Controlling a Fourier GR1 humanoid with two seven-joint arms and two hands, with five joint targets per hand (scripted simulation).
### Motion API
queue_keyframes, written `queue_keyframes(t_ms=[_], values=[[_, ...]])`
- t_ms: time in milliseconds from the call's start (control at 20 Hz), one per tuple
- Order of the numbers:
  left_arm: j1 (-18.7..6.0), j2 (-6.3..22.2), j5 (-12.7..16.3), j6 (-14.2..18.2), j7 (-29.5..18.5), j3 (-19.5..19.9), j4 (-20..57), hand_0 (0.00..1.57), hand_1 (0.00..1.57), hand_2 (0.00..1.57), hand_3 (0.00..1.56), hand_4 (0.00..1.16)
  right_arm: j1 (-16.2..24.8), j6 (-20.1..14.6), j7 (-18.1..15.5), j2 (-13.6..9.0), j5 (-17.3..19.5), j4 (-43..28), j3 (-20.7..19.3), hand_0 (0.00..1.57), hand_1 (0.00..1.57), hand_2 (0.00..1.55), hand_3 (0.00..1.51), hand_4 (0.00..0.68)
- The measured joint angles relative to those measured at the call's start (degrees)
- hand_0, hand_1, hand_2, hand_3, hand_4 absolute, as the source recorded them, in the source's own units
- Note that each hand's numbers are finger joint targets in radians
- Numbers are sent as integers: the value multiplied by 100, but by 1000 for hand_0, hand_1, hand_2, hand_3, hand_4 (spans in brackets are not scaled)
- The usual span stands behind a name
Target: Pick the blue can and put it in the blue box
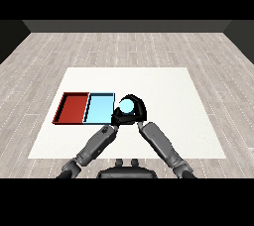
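Observation:
The blue can (126, 105) stands just right of the light blue tray (99, 108), near that tray's right rim. My right hand (139, 107) curls round the can from the right and over its far side. My left hand (119, 118) sits low against the can's near left side, close to the blue tray's near right corner. The can's lower part is hidden behind the two hands, so I cannot see whether it rests on the table or is lifted.
A red tray (71, 107) lies directly left of the blue tray, the two touching side by side. The white table (163, 91) spreads wide to the right and far side of the hands.

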Motion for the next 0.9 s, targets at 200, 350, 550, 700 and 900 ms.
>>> queue_keyframes(t_ms=[200,350,550,700,900], values=[[-69,23,658,-39,-599,-152,324,1571,1571,1571,1516,935,30,-81,-103,-19,-157,-20,73,1456,1456,1442,1398,627],[-227,46,987,49,-826,-272,492,1571,1571,1571,1510,996,-28,-9,-97,-21,-211,10,-23,1426,1426,1441,1393,609],[-152,66,1029,132,-1142,-366,582,1571,1571,1571,1527,1095,68,-62,-177,-16,-347,-58,118,1286,1286,1347,1292,473],[-139,52,926,186,-1222,-283,601,1571,1571,1571,1535,1122,77,177,-143,-36,-427,-44,60,0,0,0,0,0],[-186,33,932,112,-1475,-246,701,1571,1571,1571,1535,1122,148,294,72,-55,-133,-112,127,0,0,0,0,0]])
